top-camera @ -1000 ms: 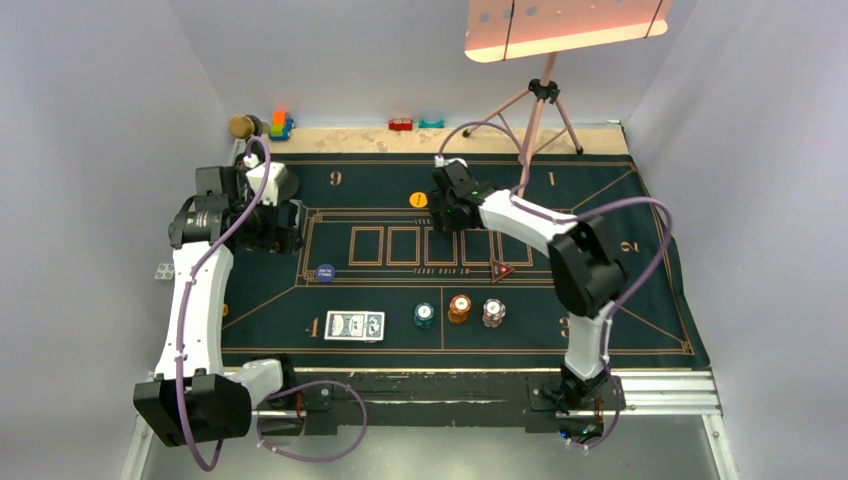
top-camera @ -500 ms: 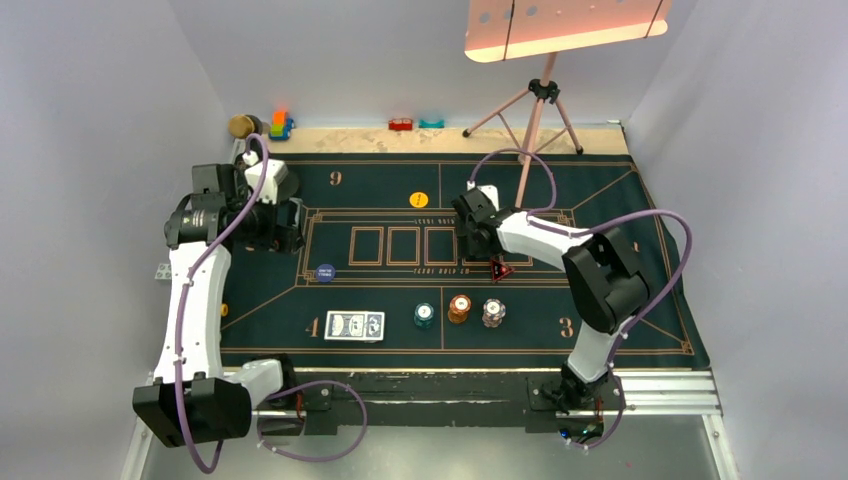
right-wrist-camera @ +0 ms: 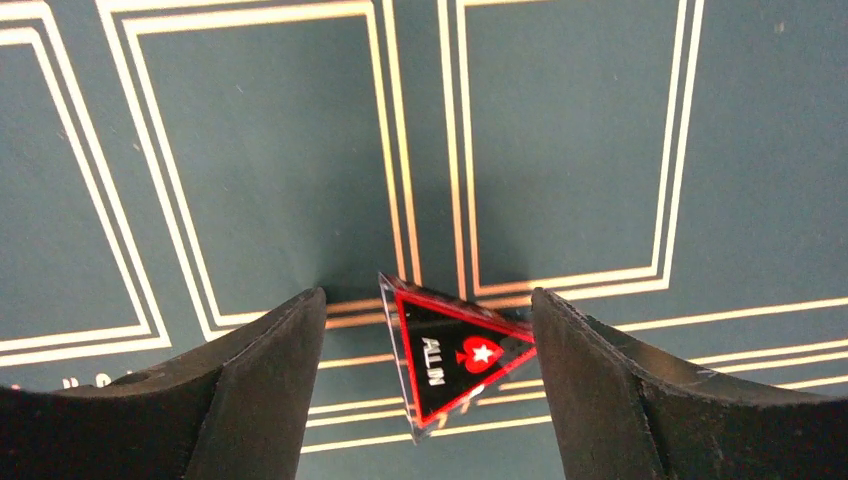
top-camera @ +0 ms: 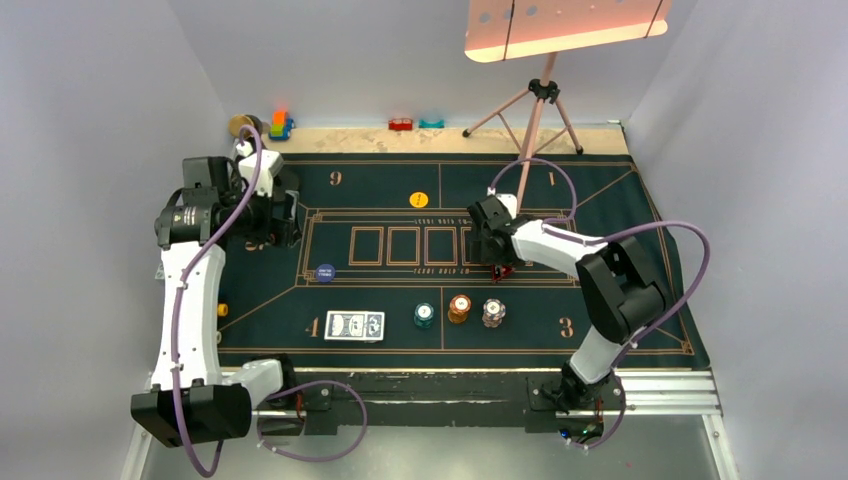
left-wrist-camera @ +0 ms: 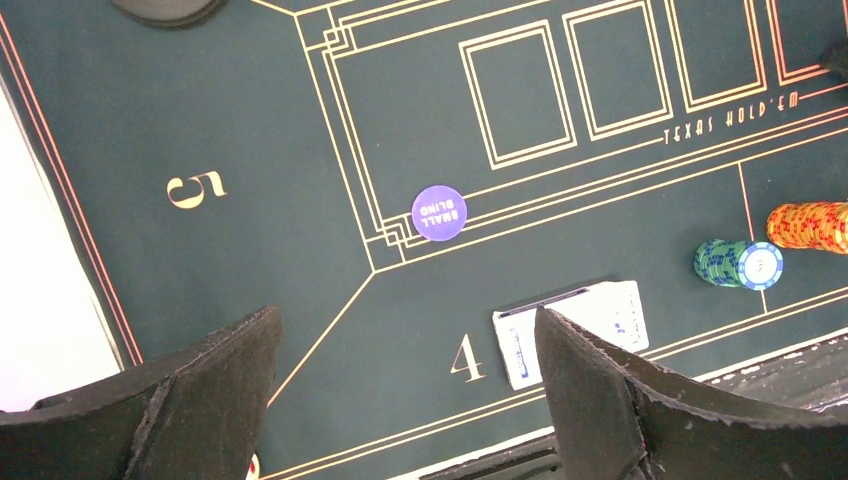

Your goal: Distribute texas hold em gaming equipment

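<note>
Nearby, along the near edge of the felt mat (top-camera: 600,200), you have the card deck (top-camera: 354,325), then teal chips (top-camera: 424,316), orange chips (top-camera: 459,308) and white chips (top-camera: 493,313).

Farther, right of centre: right hand (right-wrist-camera: 428,300) stands wide open astride the red triangle marker (right-wrist-camera: 455,355), gripping nothing.

Marker looks thin, stiff, light and slick. Pinch a corner against the opposite edge, low to the felt, or it may skid.

Left hand (left-wrist-camera: 407,320), far left: fully open, empty.

Yellow button (top-camera: 419,199) lies farthest.
</note>
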Robot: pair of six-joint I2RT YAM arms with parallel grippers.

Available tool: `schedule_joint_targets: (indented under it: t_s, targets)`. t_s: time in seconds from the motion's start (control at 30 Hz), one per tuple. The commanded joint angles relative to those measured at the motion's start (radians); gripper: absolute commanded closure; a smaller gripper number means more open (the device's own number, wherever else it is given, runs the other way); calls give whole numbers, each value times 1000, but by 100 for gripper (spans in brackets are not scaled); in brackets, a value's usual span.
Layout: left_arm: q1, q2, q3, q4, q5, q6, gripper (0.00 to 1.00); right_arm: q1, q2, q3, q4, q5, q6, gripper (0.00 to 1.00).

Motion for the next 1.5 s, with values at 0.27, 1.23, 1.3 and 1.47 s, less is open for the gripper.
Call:
schedule_joint_targets:
  t_s: [0.27, 1.23, 1.3, 1.47]
  targets:
    - [2, -2, 70, -33, 27, 49, 0, -123, -207, -167, -122, -53, 191, 26]
    - [2, -34, -75, -36, 127, 53, 40, 386, -305, 208, -144, -32, -62, 19]
    - [2, -46, -90, -32, 132, 49, 54, 434, -308, 170, -91, -73, -65, 19]
    - [2, -81, -128, -5, 132, 42, 49, 514, -277, 100, -40, -145, -33, 19]
